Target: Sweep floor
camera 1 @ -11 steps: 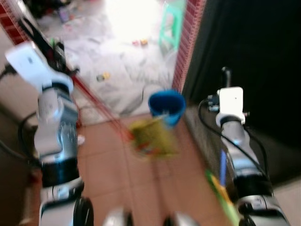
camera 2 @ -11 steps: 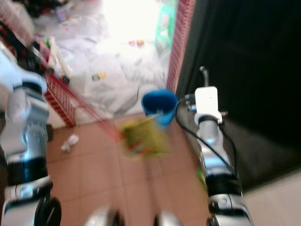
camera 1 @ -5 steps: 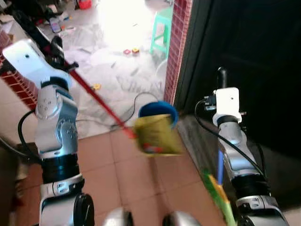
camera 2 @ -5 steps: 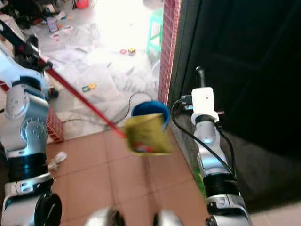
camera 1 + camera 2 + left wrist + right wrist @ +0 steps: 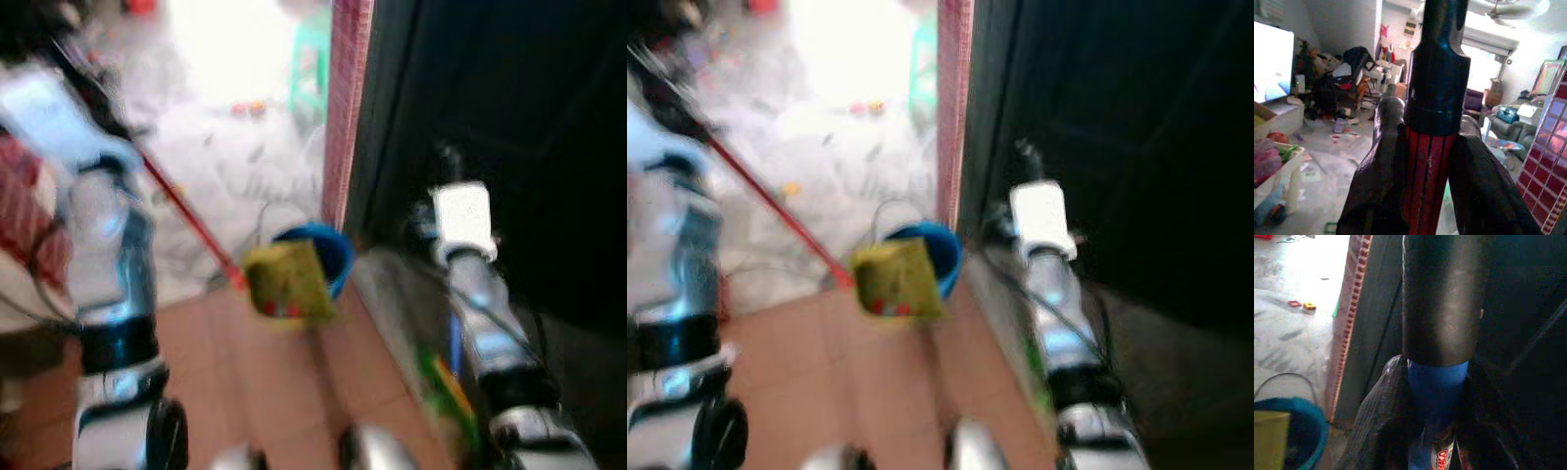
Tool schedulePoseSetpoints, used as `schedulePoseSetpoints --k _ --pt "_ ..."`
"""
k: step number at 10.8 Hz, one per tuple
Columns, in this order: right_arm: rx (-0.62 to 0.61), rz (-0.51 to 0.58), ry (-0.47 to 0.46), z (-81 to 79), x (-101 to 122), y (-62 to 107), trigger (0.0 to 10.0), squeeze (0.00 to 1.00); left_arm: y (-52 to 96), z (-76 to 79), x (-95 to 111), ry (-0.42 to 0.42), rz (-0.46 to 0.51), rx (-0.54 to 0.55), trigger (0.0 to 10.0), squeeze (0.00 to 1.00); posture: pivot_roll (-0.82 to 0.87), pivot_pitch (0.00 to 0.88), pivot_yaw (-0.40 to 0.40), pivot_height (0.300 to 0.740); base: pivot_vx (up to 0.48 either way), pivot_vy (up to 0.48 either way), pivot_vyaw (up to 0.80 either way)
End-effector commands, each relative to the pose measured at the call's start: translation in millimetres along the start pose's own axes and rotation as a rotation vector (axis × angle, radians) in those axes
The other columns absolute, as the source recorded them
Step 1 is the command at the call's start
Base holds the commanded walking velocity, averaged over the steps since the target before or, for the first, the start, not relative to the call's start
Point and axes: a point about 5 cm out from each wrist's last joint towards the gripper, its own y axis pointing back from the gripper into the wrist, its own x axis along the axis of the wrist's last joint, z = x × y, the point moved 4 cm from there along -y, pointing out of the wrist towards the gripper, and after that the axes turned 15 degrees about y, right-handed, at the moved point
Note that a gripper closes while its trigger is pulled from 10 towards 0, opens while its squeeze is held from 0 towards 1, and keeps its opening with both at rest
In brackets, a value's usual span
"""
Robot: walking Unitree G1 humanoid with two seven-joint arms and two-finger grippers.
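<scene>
The left gripper [image 5: 1422, 161] clamps a red dustpan handle [image 5: 1426, 171], while the right gripper [image 5: 1425, 431] grips a blue handle [image 5: 1434, 396] near the blue bucket [image 5: 328, 257].

The round blue plastic bucket [image 5: 315, 257] sits at the foot of the red-tiled pillar [image 5: 347, 108]. Just before the bucket hangs the yellow dustpan [image 5: 285, 282]; beyond it stands a green plastic stool [image 5: 309, 61].

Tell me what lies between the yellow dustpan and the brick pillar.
The blue bucket sits between the dustpan and the pillar, seen in both eye views.
</scene>
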Motion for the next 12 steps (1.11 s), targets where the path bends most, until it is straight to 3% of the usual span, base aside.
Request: schedulePoseSetpoints --k 1,6,8,12 --pt "0.007 0.052 -0.003 -3.0 15.2 -2.0 10.0 0.0 -3.6 7.0 24.0 0.056 0.095 -0.027 10.0 0.0 -0.08 0.081 0.012 0.74 0.469 0.0 0.0" --pt "0.017 0.043 -0.01 -4.2 11.5 -1.9 10.0 0.0 -3.8 10.3 26.7 0.002 0.121 -0.049 10.0 0.0 -0.08 0.076 0.01 0.74 0.42 0.149 0.0" --pt "0.024 0.032 -0.016 -6.6 7.9 0.5 10.0 0.0 -0.6 4.2 22.3 -0.027 0.113 -0.028 10.0 0.0 -0.08 0.088 0.004 0.74 0.366 0.0 0.0" --pt "0.028 0.033 -0.022 -8.0 9.3 -0.5 10.0 0.0 2.3 19.7 20.0 -0.086 0.133 -0.099 10.0 0.0 -0.08 0.095 0.012 0.74 0.0 0.0 0.0"
